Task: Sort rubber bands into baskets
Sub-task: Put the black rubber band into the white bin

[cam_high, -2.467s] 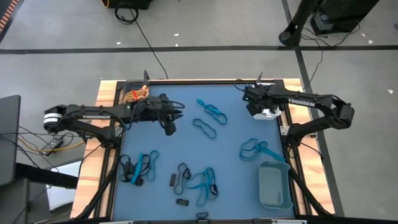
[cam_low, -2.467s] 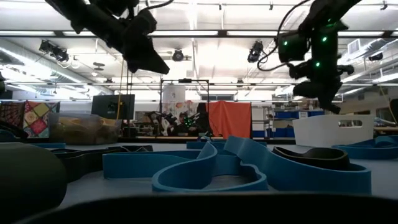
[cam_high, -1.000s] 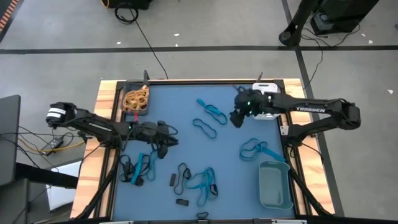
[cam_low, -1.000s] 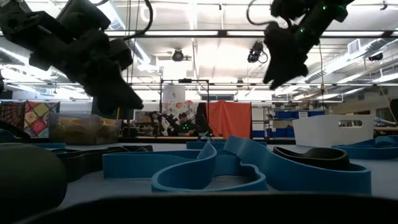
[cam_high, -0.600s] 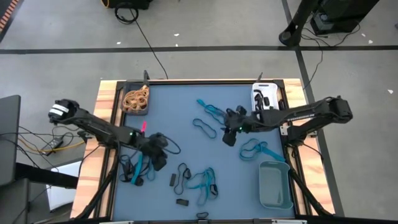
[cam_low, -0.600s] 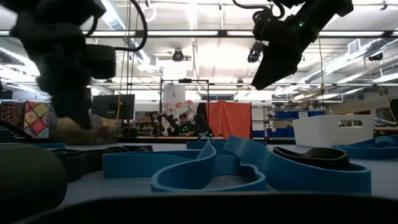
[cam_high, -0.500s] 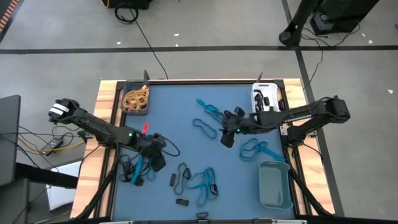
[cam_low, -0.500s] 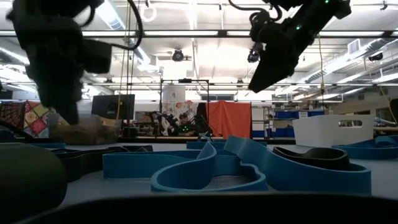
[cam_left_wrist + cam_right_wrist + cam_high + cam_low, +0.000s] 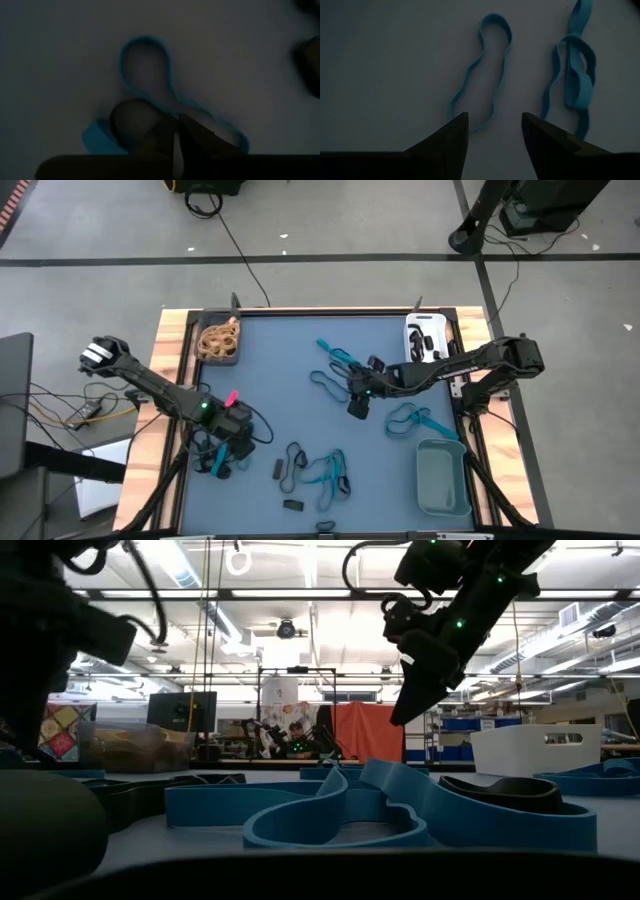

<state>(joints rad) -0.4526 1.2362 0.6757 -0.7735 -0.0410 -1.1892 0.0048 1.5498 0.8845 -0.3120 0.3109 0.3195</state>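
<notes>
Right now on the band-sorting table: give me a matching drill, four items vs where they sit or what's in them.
Items:
1. dark basket
2. white basket
3. grey-teal basket
4. right gripper

Places or states:
A. near right corner, nothing visible inside
B. far left corner, tan bands inside
C. mid-table, open above a teal band
D. far right edge, a dark item inside

Pairs: 1-B, 2-D, 3-A, 4-C
</notes>
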